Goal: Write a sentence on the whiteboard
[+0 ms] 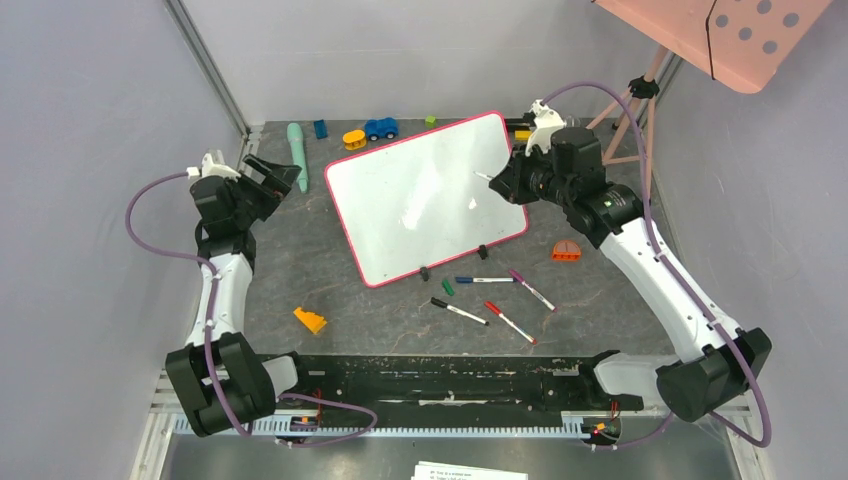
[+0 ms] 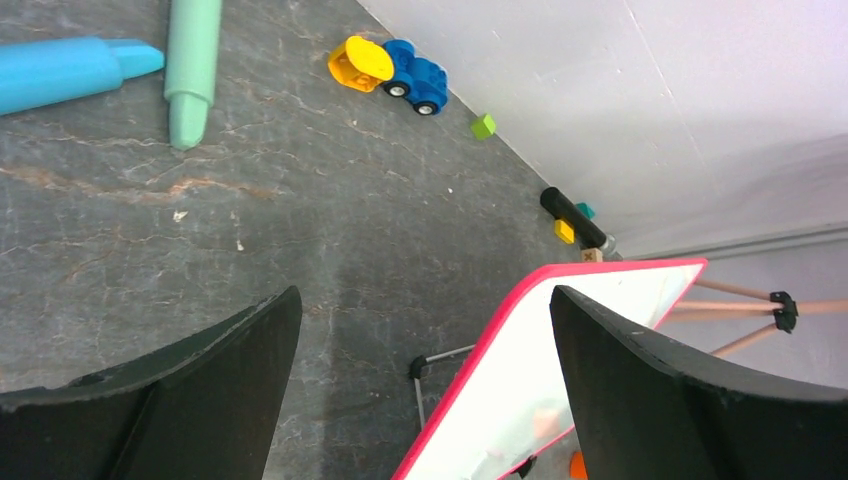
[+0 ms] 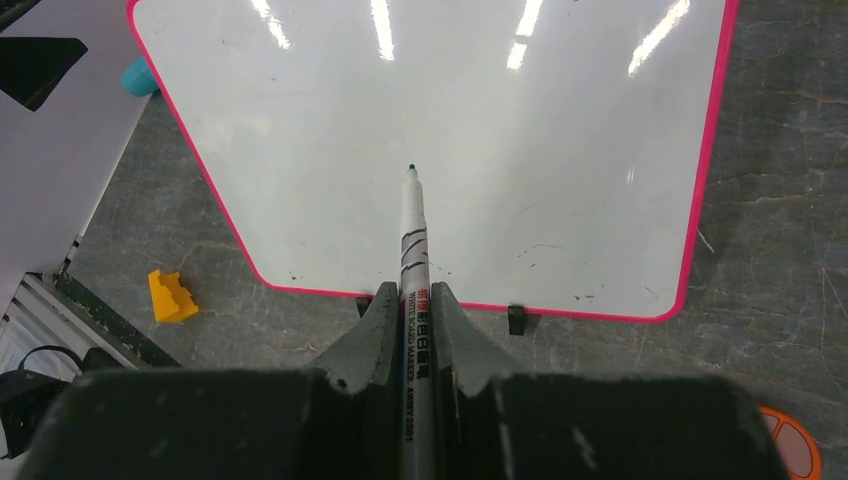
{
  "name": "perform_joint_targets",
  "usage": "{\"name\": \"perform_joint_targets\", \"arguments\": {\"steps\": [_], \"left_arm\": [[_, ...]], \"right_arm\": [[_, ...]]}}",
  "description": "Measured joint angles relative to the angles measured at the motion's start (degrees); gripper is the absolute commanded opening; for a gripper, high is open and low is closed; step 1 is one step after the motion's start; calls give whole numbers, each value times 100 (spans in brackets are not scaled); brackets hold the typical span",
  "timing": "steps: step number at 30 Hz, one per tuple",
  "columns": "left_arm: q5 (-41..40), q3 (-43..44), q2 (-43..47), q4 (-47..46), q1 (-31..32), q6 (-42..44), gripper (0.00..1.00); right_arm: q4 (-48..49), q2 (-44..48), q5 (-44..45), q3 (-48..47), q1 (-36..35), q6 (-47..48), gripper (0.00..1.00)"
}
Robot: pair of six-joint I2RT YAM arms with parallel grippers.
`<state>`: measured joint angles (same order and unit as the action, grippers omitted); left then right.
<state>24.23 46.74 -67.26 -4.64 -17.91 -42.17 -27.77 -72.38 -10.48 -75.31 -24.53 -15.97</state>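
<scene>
Whiteboard (image 1: 410,195) sits askew mid table (image 1: 300,270), right hand (image 3: 411,300) clamped on a marker (image 3: 413,235) with its tip over the board's right half, contact unclear, left hand (image 2: 425,300) fingers wide apart near the board's left edge.

From above and behind the arm bases, our top view looks down on the whole table (image 1: 300,270) and the whiteboard (image 1: 420,200). Our left wrist view sits close to the table's far left corner, facing along the far edge past the left gripper (image 2: 422,300). With the top view it shares the blue toy car (image 2: 415,77) and the whiteboard's rim. Our right wrist view hangs close over the whiteboard, facing left along the marker (image 3: 413,230), and shares the orange block (image 3: 170,296).
</scene>
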Motion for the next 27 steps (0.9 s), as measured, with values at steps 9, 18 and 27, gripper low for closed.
{"name": "perform_joint_targets", "arguments": {"steps": [9,18,27], "left_arm": [[866,-11,-140,-402,0,-44,100],[2004,22,-632,-953,11,-83,100],[2356,-221,-321,-1143,105,-81,100]], "right_arm": [[-184,-275,127,-498,-2,74,0],[-48,-544,184,-603,-17,-142,0],[404,-588,234,-402,-48,-116,0]]}}
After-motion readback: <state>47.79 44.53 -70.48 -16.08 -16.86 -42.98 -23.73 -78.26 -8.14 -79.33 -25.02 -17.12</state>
